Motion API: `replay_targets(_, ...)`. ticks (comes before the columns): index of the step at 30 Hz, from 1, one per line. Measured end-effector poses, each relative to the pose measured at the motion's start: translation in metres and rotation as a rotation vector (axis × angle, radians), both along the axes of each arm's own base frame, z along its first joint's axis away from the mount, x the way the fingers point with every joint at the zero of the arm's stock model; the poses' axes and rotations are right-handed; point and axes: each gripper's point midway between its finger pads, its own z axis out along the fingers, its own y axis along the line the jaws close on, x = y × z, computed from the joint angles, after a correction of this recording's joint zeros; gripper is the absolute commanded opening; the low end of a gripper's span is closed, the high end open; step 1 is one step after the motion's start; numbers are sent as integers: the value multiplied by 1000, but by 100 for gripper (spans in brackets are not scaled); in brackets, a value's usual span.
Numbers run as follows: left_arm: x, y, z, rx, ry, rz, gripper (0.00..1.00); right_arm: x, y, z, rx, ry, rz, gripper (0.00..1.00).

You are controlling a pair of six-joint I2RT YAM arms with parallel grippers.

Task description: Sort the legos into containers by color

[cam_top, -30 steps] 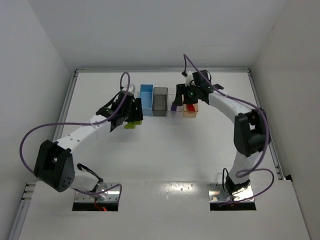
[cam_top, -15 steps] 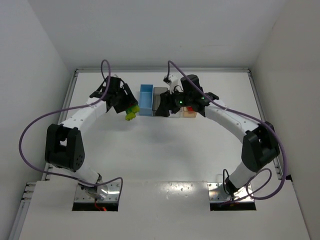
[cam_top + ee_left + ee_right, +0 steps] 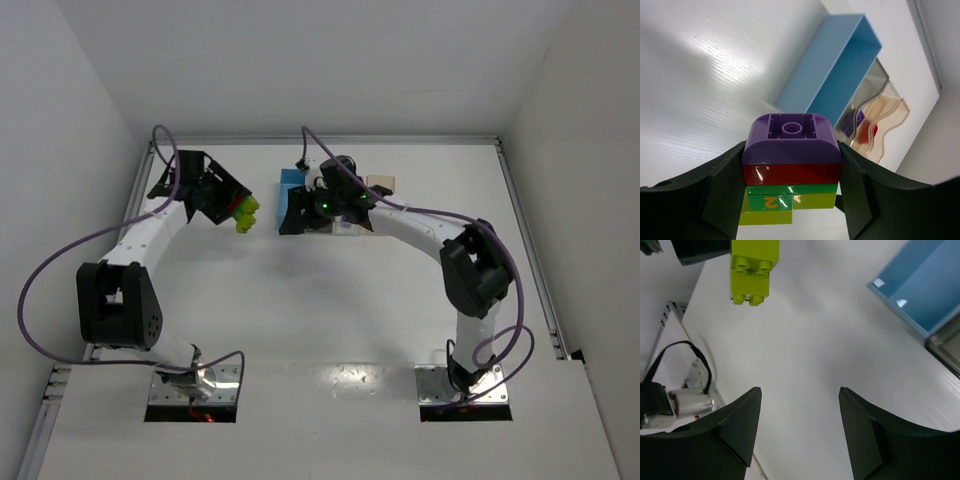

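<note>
My left gripper [image 3: 791, 167] is shut on a stack of legos [image 3: 791, 155] held above the table: purple on top, then red, dark green and yellow-green. In the top view the stack [image 3: 243, 212] hangs left of the containers. The blue bin [image 3: 836, 65] lies beyond it. Past that bin stand a smoky grey one [image 3: 879, 80], a clear one with a purple brick [image 3: 854, 120], and a pale orange one [image 3: 892, 122] with a red brick [image 3: 872, 131]. My right gripper [image 3: 800, 390] is open and empty, facing the stack's yellow-green end [image 3: 754, 270].
The right arm [image 3: 400, 215] reaches across the row of bins and hides most of them from above; the blue bin [image 3: 290, 183] and the orange bin [image 3: 379, 183] peek out. A raised rail [image 3: 135, 200] borders the table on the left.
The left arm has swung back and to the left with the stack. The right arm has swept left from the orange bin across the row and now points at the stack.
</note>
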Motion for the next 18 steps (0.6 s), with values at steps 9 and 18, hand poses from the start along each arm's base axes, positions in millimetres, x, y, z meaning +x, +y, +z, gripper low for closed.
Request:
replay_targets(9, -12, 56, 16, -5, -48, 185, 0, 6, 80, 15, 54, -25, -15, 64)
replay_targets(18, -24, 72, -1, -76, 3, 234, 0, 18, 129, 10, 84, -60, -33, 65)
